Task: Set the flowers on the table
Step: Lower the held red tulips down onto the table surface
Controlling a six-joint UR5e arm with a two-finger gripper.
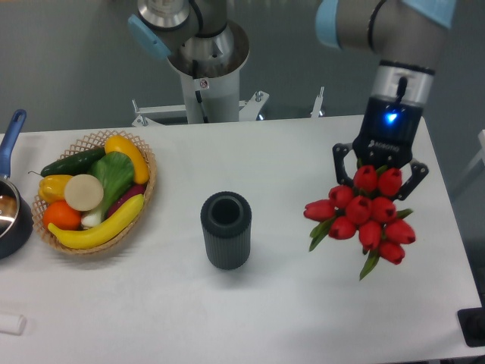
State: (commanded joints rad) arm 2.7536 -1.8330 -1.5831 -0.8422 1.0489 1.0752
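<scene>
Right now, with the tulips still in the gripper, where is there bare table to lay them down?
Bare table runs along the front edge, and between the dark ribbed vase and the flowers held by the gripper. Another strip lies behind the vase. The left is crowded: vegetable basket, pot.

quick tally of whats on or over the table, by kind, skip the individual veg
bunch of flowers, held in the gripper: 1
dark ribbed vase: 1
wicker basket of produce: 1
pot with blue handle: 1
small white object at the front left edge: 1
total: 5
</scene>
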